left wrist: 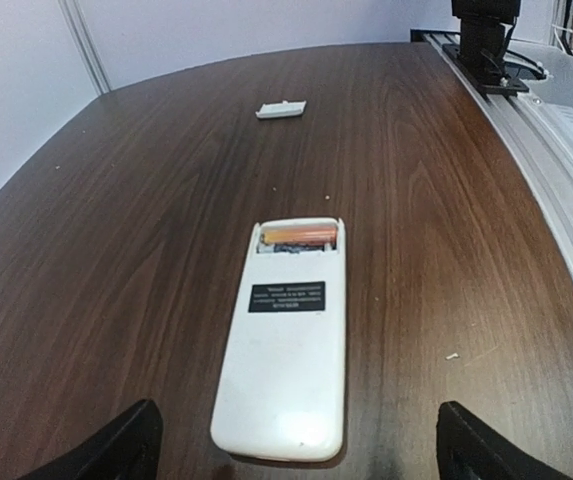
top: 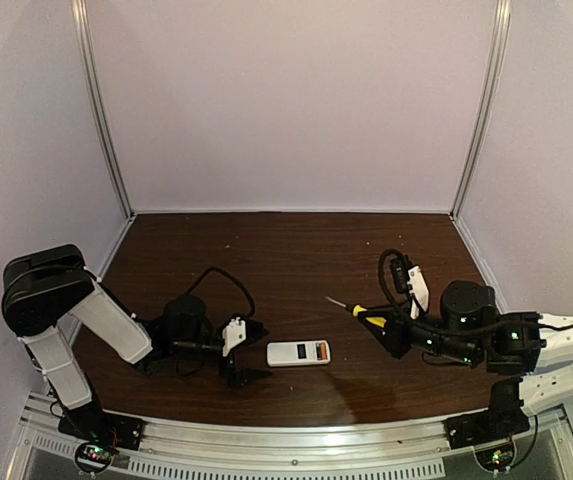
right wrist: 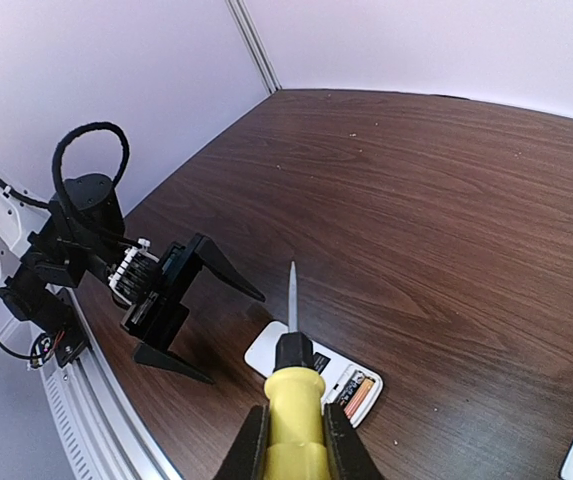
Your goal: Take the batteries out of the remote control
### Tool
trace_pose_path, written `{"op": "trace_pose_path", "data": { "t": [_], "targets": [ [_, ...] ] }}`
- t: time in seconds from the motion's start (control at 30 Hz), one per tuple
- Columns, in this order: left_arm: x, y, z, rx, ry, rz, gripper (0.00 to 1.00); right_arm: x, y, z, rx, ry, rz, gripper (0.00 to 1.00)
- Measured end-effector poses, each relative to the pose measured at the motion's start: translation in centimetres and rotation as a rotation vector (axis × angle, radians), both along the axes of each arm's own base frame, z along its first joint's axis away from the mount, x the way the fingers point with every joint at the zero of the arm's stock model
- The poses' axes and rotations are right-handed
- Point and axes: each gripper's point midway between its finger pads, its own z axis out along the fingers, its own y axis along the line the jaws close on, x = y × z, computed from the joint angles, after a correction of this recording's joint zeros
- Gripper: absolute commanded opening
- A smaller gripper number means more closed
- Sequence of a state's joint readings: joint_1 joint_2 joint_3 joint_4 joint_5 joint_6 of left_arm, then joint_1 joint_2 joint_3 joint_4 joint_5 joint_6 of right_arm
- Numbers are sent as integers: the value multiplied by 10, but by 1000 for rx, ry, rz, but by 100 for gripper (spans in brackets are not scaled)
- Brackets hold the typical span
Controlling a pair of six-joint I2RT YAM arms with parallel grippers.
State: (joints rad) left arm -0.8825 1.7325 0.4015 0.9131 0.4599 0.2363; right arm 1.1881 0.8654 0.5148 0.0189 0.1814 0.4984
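From above, the remote control (top: pixel 298 353) lies flat on the table (top: pixel 296 250) near the front edge, with the batteries (top: pixel 319 350) showing orange at its right end. The left gripper (top: pixel 260 351) is just left of it, jaws spread wide and empty. The right gripper (top: pixel 381 322) clamps a yellow-handled screwdriver (top: pixel 364 311).

Left wrist: the remote lies between the spread fingers (left wrist: pixel 116 445), its far compartment uncovered. A white cover piece (left wrist: pixel 281 108) lies well beyond.

Right wrist: the fingers (right wrist: pixel 251 445) pinch the yellow handle, with the remote just past it.
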Motion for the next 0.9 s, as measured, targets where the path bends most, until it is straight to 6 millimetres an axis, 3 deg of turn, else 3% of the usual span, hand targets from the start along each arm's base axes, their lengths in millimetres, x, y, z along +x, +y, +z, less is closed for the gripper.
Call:
{"op": "trace_pose_path", "data": {
  "t": [0.17, 0.47, 0.9],
  "targets": [
    [-2, -4, -22, 60, 22, -42, 91, -1, -1, -4, 0, 8, 0, 0],
    [6, -15, -37, 86, 43, -48, 91, -1, -3, -8, 8, 14, -6, 0],
    [16, -39, -39, 51, 118, -65, 83, -1, -4, -7, 15, 18, -11, 0]
  ]
}}
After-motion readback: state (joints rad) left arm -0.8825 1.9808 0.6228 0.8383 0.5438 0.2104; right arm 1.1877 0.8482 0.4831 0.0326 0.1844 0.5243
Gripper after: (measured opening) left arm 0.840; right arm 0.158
